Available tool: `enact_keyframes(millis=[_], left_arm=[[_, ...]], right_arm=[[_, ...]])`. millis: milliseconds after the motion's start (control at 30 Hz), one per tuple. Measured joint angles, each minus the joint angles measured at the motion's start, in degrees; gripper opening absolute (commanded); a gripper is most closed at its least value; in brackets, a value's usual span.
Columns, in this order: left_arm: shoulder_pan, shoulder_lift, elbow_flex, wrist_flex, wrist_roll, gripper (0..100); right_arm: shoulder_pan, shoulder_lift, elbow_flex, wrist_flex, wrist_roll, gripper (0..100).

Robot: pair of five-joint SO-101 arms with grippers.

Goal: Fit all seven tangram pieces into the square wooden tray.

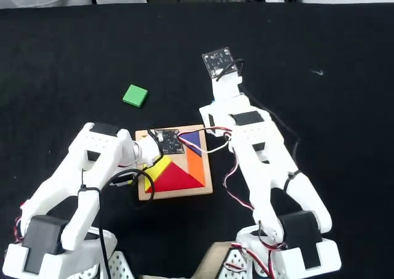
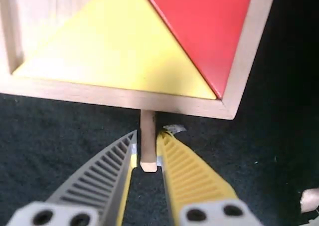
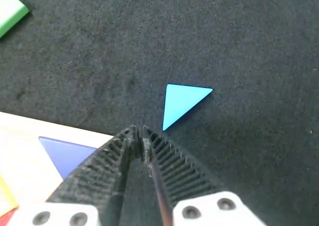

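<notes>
With fingers (image 2: 182,166) of left gripper (image 2: 148,138) clamped on thin pale piece at rim of square wooden tray (image 2: 124,97), part touching fingers of right gripper (image 3: 138,132) before grasping light-blue triangular piece (image 3: 180,101) just beside, outside tray.

I see my left gripper (image 2: 147,136) clamped on a thin pale piece (image 2: 148,120) held edge-on, its far end touching the outer rim of the wooden tray (image 2: 99,94). Inside the tray, a yellow triangle (image 2: 114,41) and a red triangle (image 2: 199,26) lie edge to edge. Black cloth (image 2: 50,131) lies underneath.
</notes>
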Motion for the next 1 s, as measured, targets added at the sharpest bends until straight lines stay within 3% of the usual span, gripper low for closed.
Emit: enact_keyframes(millis=[167, 400, 500, 800, 1000], left_arm=[[0.7, 0.0, -1.05, 2.46, 1.41, 3], [3.96, -5.71, -24.09, 27.52, 16.26, 3], [4.84, -7.38, -33.85, 32.44, 26.2, 3], [6.51, -4.4, -39.91, 27.6, 71.21, 3], [15.91, 0.53, -33.14, 14.42, 75.08, 3]], right_arm=[[0.0, 0.0, 0.0, 0.0, 0.0, 1.1], [1.05, 0.0, 0.0, 0.0, 0.0, 1.1], [3.16, 0.0, 0.0, 0.0, -0.09, 1.1], [4.75, 0.0, 0.26, 0.0, -0.09, 1.1], [10.2, 0.0, 0.79, 0.0, -1.58, 1.1]])
